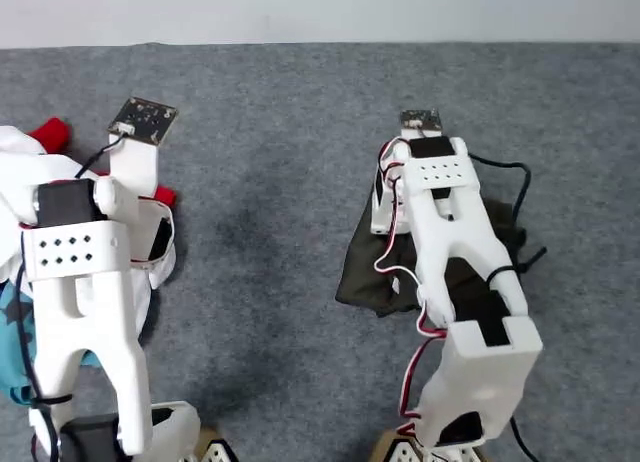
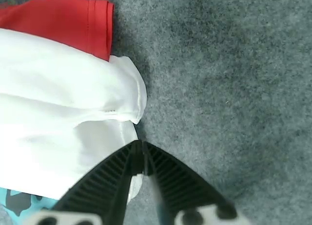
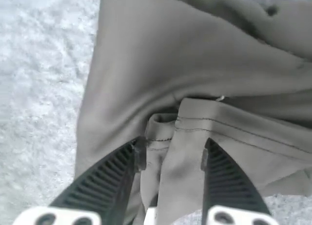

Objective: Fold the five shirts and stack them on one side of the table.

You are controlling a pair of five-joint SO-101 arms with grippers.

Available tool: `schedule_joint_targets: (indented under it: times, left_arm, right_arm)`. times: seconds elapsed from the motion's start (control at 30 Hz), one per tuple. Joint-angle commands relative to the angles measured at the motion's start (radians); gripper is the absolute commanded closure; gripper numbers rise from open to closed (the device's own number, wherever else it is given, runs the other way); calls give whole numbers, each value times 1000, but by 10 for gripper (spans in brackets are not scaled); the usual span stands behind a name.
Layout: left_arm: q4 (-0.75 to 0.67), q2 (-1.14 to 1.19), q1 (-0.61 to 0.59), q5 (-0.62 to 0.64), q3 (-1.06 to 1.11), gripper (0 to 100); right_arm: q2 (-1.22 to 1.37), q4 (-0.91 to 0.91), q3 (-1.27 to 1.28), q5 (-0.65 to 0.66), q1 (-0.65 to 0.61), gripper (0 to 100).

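Observation:
A pile of shirts lies at the table's left edge: a white shirt [image 1: 20, 152] [image 2: 58, 98] on top, a red shirt [image 1: 50, 132] [image 2: 58, 20] under its far side, a teal patterned shirt [image 1: 15, 332] [image 2: 14, 200] at the near side. My left gripper [image 1: 158, 237] [image 2: 143, 152] is shut, its tips at the white shirt's right edge, beside bare table. A dark olive shirt [image 1: 365, 267] [image 3: 195, 54] lies crumpled at centre right. Over it, my right gripper [image 1: 383, 197] [image 3: 173, 149] stands open, a hemmed fold of the olive cloth between its fingers.
The grey carpet-like table top [image 1: 260, 182] lies bare between the two arms and along the far side. A black cable [image 1: 515, 187] trails from the right arm over the olive shirt's right side.

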Motion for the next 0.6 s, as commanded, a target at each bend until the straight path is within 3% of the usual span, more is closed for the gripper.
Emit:
schedule_joint_targets:
  times: [0.0,0.2,0.43,0.57]
  left_arm:
    - [5,20,2,0,4,994]
    - [5,48,3,0,4,994]
    - [5,52,3,0,4,994]
    - [5,52,3,0,4,994]
  right_arm:
    - [19,-33,-49,9,-10,801]
    - [61,-44,-49,9,-5,804]
    - [54,-53,-51,9,-4,981]
    - [56,-51,-51,9,-4,989]
